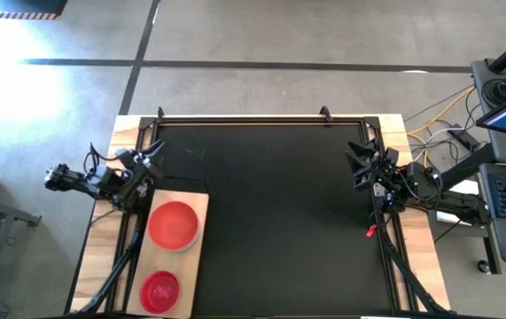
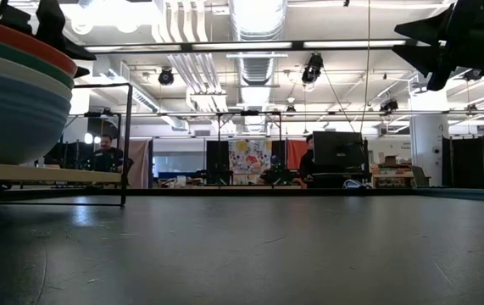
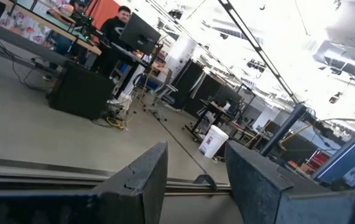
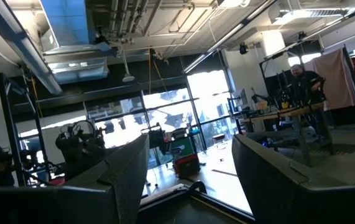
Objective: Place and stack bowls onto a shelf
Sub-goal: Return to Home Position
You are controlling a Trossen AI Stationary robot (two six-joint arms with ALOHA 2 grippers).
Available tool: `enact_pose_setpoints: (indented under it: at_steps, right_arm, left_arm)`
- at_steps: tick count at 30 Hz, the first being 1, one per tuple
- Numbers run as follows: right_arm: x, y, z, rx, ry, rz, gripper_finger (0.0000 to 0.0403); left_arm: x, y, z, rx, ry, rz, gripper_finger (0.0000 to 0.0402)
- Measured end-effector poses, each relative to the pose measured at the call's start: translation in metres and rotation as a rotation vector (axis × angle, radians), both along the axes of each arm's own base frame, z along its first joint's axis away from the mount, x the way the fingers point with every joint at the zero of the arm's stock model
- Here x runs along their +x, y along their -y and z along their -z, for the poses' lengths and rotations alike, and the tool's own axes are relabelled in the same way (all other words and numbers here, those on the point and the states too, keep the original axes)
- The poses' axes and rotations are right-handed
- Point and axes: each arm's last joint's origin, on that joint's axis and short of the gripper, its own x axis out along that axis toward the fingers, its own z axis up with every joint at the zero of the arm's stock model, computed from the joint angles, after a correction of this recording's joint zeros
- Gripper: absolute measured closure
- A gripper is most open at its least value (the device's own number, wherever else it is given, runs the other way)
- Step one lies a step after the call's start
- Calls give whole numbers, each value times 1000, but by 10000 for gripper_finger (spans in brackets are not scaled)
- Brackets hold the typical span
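From above, the flat rectangular shelf [image 1: 196, 202] of pale wood lay along one side of the matte black tabletop [image 1: 270, 221]. Two round plastic tops showed on the shelf: a wide, glossy red-orange bowl [image 1: 174, 224] and, beside it, a smaller deep-red bowl [image 1: 159, 291]. The left gripper [image 1: 152, 156] hung just beyond the shelf's far end, clear of both bowls, with its arm folded back. The right gripper [image 1: 357, 165] waited well apart from the shelf, across the tabletop, its arm tucked the same way.

At table height, a stack of bowls [image 2: 13, 93] sat on the shelf [image 2: 47, 174], a thin, light board. The smooth curved walls nested together, with an orange-red rim on top, then green, then white, and a ribbed blue-grey wall at the bottom. A dark part of the left arm [image 2: 51, 25] showed above the stack, not touching it. The right gripper [image 2: 415, 42] hung high and far from the shelf, fingers spread.

Past the left gripper [image 3: 193, 180], the two dark, blunt fingers [image 3: 146, 180] stood apart with nothing between them. No bowl was in sight, only the room and a seated person [image 3: 118, 25].

The right gripper [image 4: 193, 171] also had its fingers [image 4: 127, 171] spread on empty air, pointing at the room with no bowl or shelf in sight.
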Motion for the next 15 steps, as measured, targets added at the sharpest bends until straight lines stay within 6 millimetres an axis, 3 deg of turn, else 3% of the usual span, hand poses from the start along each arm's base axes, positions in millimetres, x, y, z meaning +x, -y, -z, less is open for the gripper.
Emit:
enact_pose_setpoints:
  at_steps: [15]
  right_arm:
    - [0, 0, 0, 0, -1, 0, 183]
  left_arm:
    - [2, 0, 1, 5, -16, 1, 257]
